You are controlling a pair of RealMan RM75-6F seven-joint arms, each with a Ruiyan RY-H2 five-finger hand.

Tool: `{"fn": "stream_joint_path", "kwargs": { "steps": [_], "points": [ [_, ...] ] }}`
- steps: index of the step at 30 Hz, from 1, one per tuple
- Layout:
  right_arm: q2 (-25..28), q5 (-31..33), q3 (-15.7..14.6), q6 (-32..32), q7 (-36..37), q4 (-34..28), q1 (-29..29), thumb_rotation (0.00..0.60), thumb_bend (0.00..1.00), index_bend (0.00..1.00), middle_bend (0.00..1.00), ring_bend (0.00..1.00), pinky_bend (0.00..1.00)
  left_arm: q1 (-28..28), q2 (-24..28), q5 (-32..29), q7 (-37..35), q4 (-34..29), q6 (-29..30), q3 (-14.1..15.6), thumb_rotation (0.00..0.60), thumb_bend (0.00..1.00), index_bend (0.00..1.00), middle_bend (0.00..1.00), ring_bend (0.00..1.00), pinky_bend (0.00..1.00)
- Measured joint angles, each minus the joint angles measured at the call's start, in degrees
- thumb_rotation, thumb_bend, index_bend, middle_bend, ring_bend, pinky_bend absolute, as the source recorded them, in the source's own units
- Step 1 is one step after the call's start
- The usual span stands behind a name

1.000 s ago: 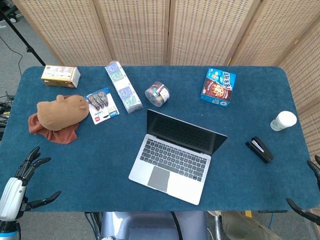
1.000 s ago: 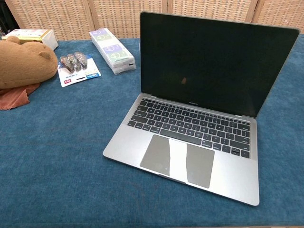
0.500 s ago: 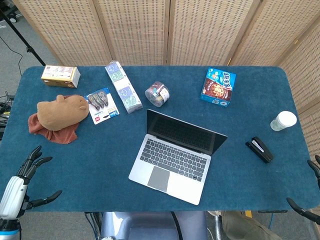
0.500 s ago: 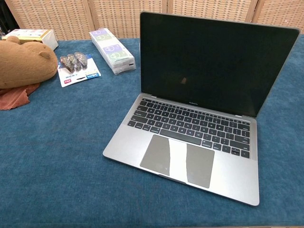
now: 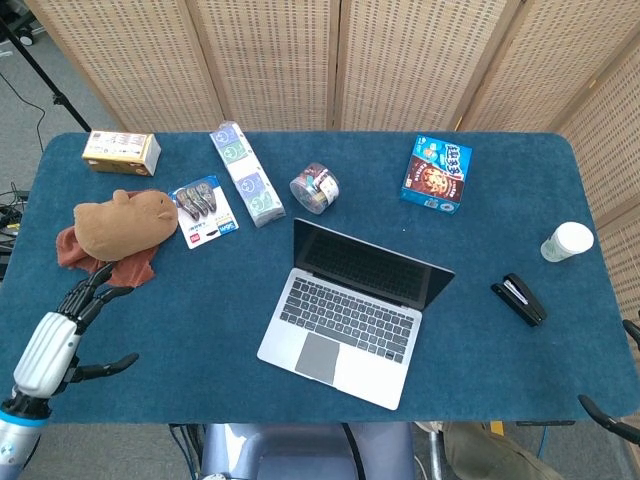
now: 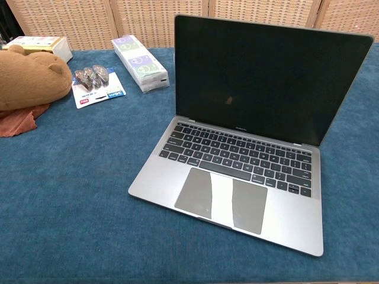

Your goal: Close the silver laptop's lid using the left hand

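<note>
Well to the right of your left hand (image 5: 62, 335), at the middle of the table (image 5: 480, 400), stands the silver laptop (image 5: 352, 310). Its lid is raised, its dark screen faces the front edge, and its base lies flat on the blue cloth, turned slightly askew. Nothing touches the laptop.

Your left hand hovers over the front left corner of the table. Its fingers are spread apart and hold nothing. The fingertips (image 5: 92, 288) point away from you toward the brown plush toy (image 5: 125, 223), which lies just beyond them on a rust-coloured cloth (image 5: 82, 255). The chest view does not show this hand.

Beyond and to the right of the left hand, next to the plush toy, lies a blister pack (image 5: 204, 211). A long wrapped packet (image 5: 246, 174) lies beside it, and a small cardboard box (image 5: 121, 152) sits near the far left corner. A clear round container (image 5: 314, 188) rests just behind the laptop lid. A blue cookie box (image 5: 438, 174) sits further right.

Your right hand (image 5: 618, 405) shows only as dark fingertips at the front right corner of the head view. You cannot tell its state from this. Beyond it, near the right edge, lie a black stapler (image 5: 519, 298) and a white paper cup (image 5: 567, 241), both well apart from the laptop.
</note>
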Motion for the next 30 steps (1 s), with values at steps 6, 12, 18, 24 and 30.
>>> {"fn": "stream_joint_path", "kwargs": {
  "steps": [6,12,18,24,30],
  "points": [
    [0.0,-0.2,-0.3,0.5,0.0,0.1,-0.6,0.6,0.19,0.0,0.0,0.0,0.0,-7.5,1.1,-1.4,-0.8,1.4,-5.6,-5.3,0.6,0.12,0.21,0.06,0.1,0.11],
    [0.1,0.1,-0.5,1.0,0.2,0.3,-1.1,0.6,0.19,0.0,0.0,0.0,0.0,-16.2,2.4,-1.4,-2.1,4.1,-13.2,-9.2,0.6,0.12,0.2,0.06,0.09,0.11],
    [0.2,0.4,-0.7,1.7,0.6,0.6,-1.8,0.6,0.19,0.0,0.0,0.0,0.0,-22.1,2.2,-0.8,-1.8,5.3,-17.6,-11.4,0.6,0.12,0.2,0.06,0.09,0.11],
    [0.4,0.8,-0.8,2.7,1.5,1.1,-2.7,0.6,0.19,0.0,0.0,0.0,0.0,-27.1,-1.7,-3.1,-0.9,5.8,-21.9,-13.0,0.6,0.12,0.2,0.06,0.09,0.11],
    [0.6,1.1,-1.1,3.9,2.3,1.5,-3.9,0.6,0.19,0.0,0.0,0.0,0.0,-33.0,-7.6,-7.1,0.4,6.9,-27.8,-13.9,0.6,0.12,0.2,0.06,0.09,0.11]
  ]
}}
